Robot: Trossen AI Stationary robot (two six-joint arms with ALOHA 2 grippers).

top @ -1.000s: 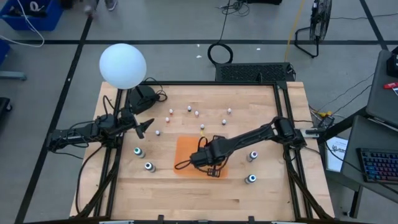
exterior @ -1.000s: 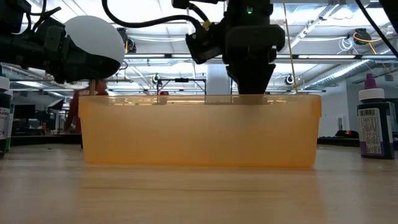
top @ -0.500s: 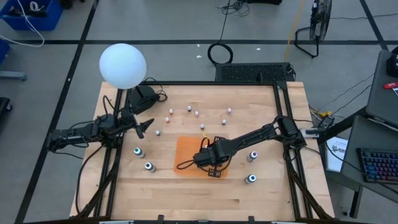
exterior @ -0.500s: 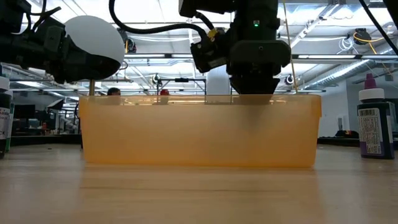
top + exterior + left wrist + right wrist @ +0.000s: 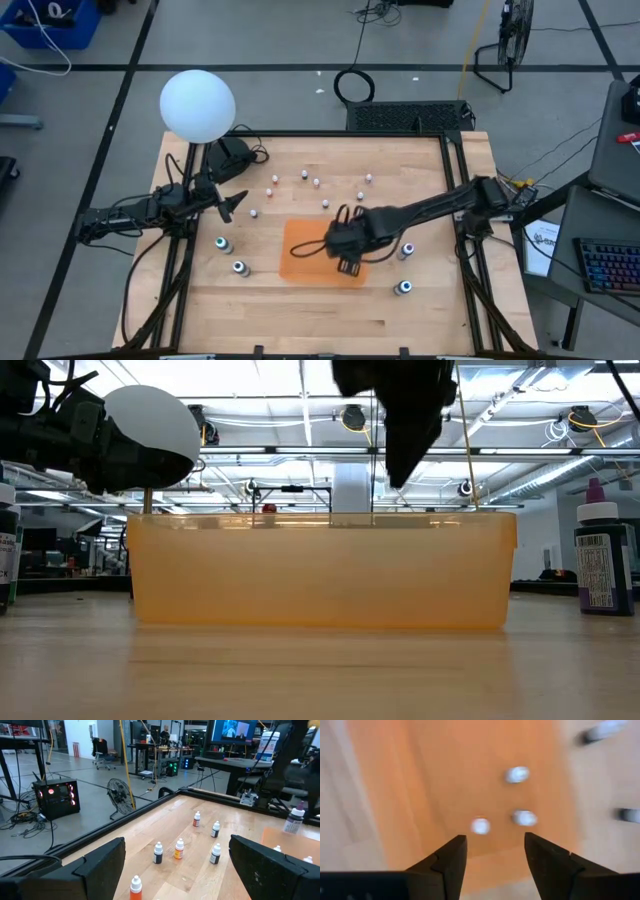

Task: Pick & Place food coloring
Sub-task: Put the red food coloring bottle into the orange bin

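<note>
A white globe lamp, floor fan and keyboard surround the table

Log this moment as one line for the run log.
right gripper: open, empty, above orange tray | tray: three small bottles inside | left gripper: open, waiting at table's left

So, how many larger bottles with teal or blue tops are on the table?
4 larger bottles: one and another left of the orange tray, two more right of it. Some may be hidden.
</note>
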